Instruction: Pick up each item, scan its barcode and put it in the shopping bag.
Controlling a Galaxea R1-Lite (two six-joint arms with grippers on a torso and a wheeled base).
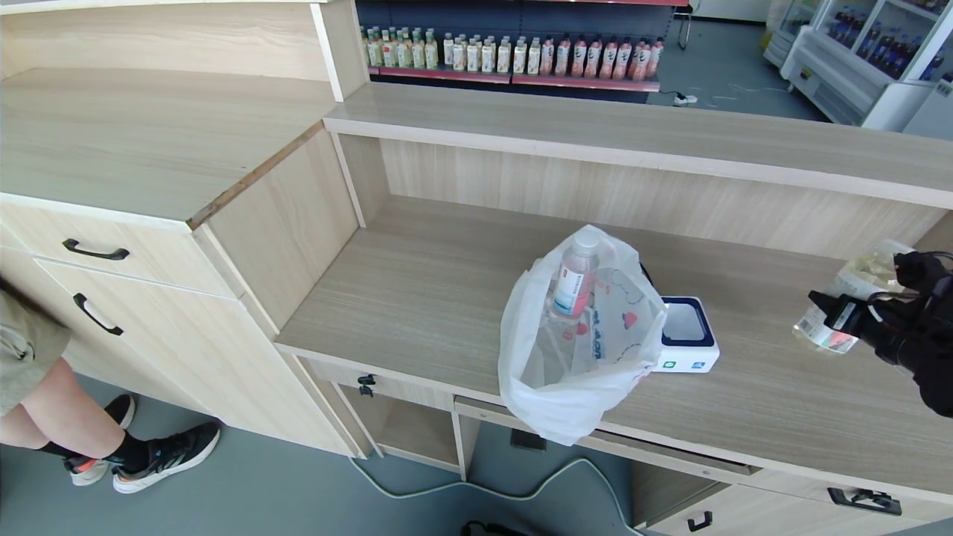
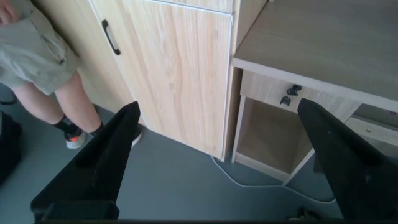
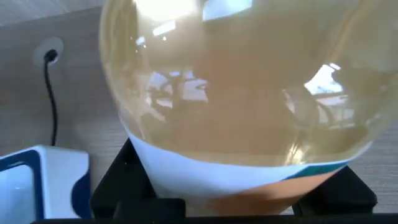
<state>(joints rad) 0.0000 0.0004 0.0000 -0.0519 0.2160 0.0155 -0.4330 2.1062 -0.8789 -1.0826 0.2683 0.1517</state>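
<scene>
A white plastic shopping bag (image 1: 577, 350) stands open on the wooden counter, with a clear bottle (image 1: 575, 277) with a white cap upright inside it. Just right of the bag sits the white and blue barcode scanner (image 1: 689, 335), also seen as scanner (image 3: 37, 183) in the right wrist view. At the far right my right gripper (image 1: 841, 316) is shut on a clear bottle of yellowish drink (image 1: 849, 298), held tilted above the counter; the same bottle (image 3: 242, 99) looms close in the right wrist view. My left gripper (image 2: 217, 162) hangs open over the grey floor beside the cabinet.
The counter (image 1: 417, 298) has a raised back shelf (image 1: 640, 134) and a taller cabinet with drawers (image 1: 112, 246) to the left. A person's legs (image 1: 67, 417) stand at the lower left. A cable (image 1: 476, 487) runs on the floor under the counter.
</scene>
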